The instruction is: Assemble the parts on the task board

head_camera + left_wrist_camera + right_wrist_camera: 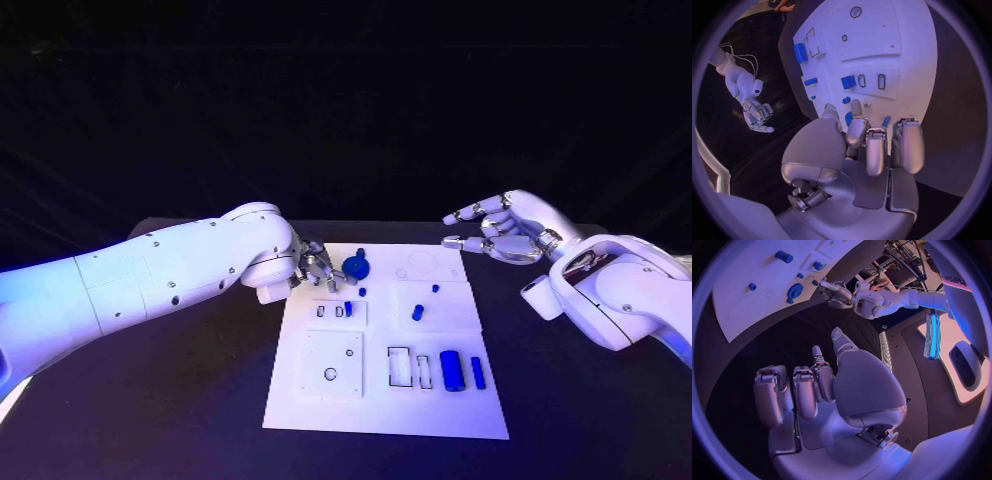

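The white task board (389, 400) lies in the middle of the black table. A round blue part (356, 266) sits near its far left corner. My left hand (315, 268) hovers at that corner, its fingertips close beside the round part (848, 118) with nothing plainly held. Other blue parts stand on the board: a thick cylinder (451, 370), a thin pin (477, 372), a short peg (417, 312) and a small piece (348, 309). My right hand (502, 235) hangs off the board's far right corner, fingers loosely bent and empty (811, 390).
Bare black table (173, 400) surrounds the board on both sides. Empty slots (400, 366) and a raised white square (333, 365) take up the board's near half. Both white forearms reach in from the sides.
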`<act>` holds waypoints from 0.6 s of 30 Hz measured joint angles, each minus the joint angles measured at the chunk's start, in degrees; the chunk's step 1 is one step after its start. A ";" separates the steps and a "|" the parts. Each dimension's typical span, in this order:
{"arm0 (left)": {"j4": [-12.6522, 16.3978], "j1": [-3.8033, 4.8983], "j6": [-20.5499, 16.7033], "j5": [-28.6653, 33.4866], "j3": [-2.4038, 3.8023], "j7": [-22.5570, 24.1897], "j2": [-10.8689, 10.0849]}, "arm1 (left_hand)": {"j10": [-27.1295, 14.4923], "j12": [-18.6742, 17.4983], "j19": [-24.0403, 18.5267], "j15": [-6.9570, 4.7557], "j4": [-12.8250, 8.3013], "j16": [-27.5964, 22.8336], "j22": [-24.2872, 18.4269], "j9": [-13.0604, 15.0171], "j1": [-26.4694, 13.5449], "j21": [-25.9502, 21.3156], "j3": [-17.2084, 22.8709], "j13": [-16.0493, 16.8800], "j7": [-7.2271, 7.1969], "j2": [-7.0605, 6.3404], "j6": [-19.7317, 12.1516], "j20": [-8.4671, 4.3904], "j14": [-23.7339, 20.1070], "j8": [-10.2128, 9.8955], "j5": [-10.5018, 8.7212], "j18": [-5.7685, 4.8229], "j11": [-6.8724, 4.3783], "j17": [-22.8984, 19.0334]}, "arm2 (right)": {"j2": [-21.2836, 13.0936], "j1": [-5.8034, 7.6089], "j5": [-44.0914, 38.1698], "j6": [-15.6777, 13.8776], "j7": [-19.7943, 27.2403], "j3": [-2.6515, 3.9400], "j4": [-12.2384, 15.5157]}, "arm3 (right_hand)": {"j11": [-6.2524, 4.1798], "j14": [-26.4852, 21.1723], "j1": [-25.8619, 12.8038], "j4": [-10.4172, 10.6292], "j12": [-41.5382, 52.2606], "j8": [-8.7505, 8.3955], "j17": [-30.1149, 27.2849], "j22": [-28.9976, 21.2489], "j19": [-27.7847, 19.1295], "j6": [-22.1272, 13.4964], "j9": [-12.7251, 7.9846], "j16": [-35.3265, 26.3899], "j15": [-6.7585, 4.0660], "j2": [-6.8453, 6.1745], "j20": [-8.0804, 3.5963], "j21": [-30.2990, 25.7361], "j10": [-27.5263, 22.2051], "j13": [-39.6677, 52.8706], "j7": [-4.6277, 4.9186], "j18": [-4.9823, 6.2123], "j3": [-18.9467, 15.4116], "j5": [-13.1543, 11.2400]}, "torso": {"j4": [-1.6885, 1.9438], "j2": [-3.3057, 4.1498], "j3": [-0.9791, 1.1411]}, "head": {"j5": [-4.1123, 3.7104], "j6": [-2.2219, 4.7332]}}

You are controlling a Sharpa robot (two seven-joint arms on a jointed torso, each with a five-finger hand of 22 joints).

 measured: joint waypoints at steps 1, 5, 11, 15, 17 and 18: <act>-0.42 0.00 0.26 -0.24 -0.12 -0.14 0.36 | 0.00 0.00 0.00 0.00 0.00 0.00 0.00 0.04 0.00 0.00 0.00 0.00 0.00 0.00 0.00 0.00 0.00 0.00 0.00 0.00 0.00 0.00 | 0.03 -0.01 0.00 0.00 -0.04 0.00 -0.07 | 0.00 0.00 0.00 0.00 0.00 0.00 0.00 0.00 0.00 0.00 0.00 0.00 0.00 0.00 0.00 0.00 0.00 0.00 0.00 0.00 0.00 0.00 | 0.00 0.02 0.01 | 0.01 -0.02; -1.73 0.00 1.31 -1.04 -0.46 -0.59 1.73 | 0.00 0.00 0.00 0.00 0.00 0.00 0.00 0.07 0.00 0.00 0.00 -0.01 0.00 0.00 0.00 0.00 0.00 0.00 0.00 0.00 0.00 0.00 | 0.14 -0.03 0.01 0.01 -0.17 -0.02 -0.35 | 0.00 0.00 0.15 0.12 0.00 0.00 0.00 0.00 0.00 0.00 0.00 0.00 0.00 0.15 0.00 0.00 0.00 0.00 0.00 0.00 -0.12 0.33 | -0.07 0.10 -0.07 | -0.05 -0.20; -2.97 -0.02 2.71 -1.75 -0.98 -0.92 3.07 | 0.00 0.00 0.00 0.00 0.00 0.00 0.08 0.29 -0.41 0.00 -0.32 -0.08 -0.21 -0.05 -0.21 0.00 0.00 0.15 0.00 0.01 0.00 -0.01 | 0.40 -0.07 0.00 -0.07 -0.19 -0.02 -0.69 | 0.00 0.00 0.15 0.16 0.00 0.00 -0.01 -0.01 0.00 0.00 0.06 0.00 0.00 0.15 0.00 0.00 0.00 0.00 0.00 0.00 -0.63 1.33 | -0.23 0.25 -0.10 | -0.10 -0.33; -3.24 -0.03 3.46 -2.02 -1.11 -1.03 3.47 | 0.00 0.00 0.00 0.01 -0.01 0.00 0.14 0.58 -0.46 0.00 -0.62 -0.13 -0.09 0.00 -0.32 0.00 0.00 0.29 0.00 0.01 0.00 -0.01 | 0.62 -0.11 -0.09 -0.10 -0.19 -0.04 -0.97 | 0.00 0.00 0.15 0.16 0.00 0.00 -0.01 -0.01 0.00 0.00 0.06 0.00 0.00 0.15 0.00 0.00 0.00 0.00 0.00 0.00 -0.63 1.33 | -0.26 0.26 -0.10 | -0.15 -0.44; -3.31 -0.03 3.78 -2.10 -1.13 -1.06 3.62 | 0.00 0.00 0.00 -0.19 -0.01 0.00 0.14 0.65 -0.68 0.00 -0.62 -0.13 -0.01 0.22 -0.41 0.00 -0.20 0.29 0.00 0.00 0.00 -0.01 | 0.75 -0.12 -0.11 -0.10 -0.19 -0.04 -1.10 | 0.00 0.00 0.14 0.16 0.00 0.00 -0.01 -0.01 0.00 0.00 0.06 0.00 0.00 0.15 0.00 0.00 0.00 0.00 0.00 0.00 -0.63 1.33 | -0.24 0.26 -0.10 | -0.20 -0.49; -3.34 -0.03 4.02 -2.14 -1.15 -1.07 3.71 | 0.00 0.00 0.00 -0.19 -0.01 0.00 0.14 0.65 -0.71 0.02 -0.62 -0.13 -0.01 0.19 -0.40 0.00 -0.20 0.29 0.00 0.00 0.00 -0.01 | 0.83 -0.14 -0.13 -0.11 -0.20 -0.04 -1.17 | 0.00 0.00 0.14 0.16 0.00 0.00 -0.01 -0.01 0.00 0.00 0.06 0.00 0.00 0.15 0.00 0.00 0.00 0.00 0.00 0.00 -0.63 1.33 | -0.24 0.26 -0.10 | -0.20 -0.50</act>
